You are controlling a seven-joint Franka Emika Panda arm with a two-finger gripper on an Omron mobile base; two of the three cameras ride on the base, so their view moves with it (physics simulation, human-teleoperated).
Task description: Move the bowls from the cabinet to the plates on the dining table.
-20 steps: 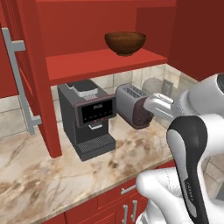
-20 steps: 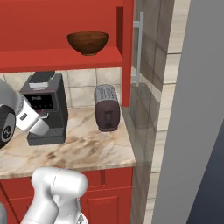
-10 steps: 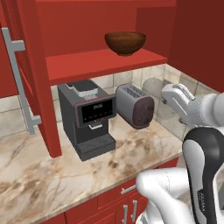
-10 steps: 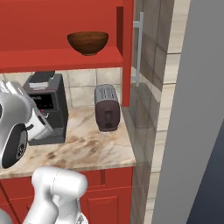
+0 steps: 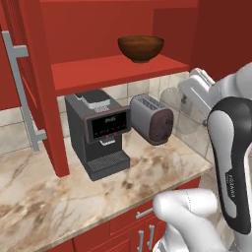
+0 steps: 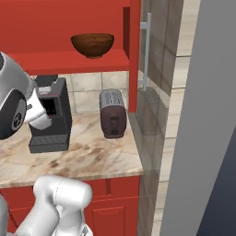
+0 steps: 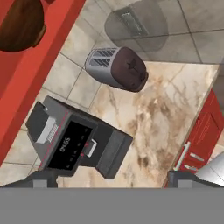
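The dark brown bowl (image 5: 141, 48) sits upright on the red shelf (image 5: 118, 70) of the open cabinet (image 5: 39, 83), directly above the toaster (image 5: 152, 119); the coffee machine (image 5: 98, 134) stands just beside the toaster on the marble surface (image 5: 74, 197). The gripper (image 7: 113, 178) hangs well apart from the bowl, over the surface; its fingertips (image 7: 41, 178) stand spread wide with nothing between them.
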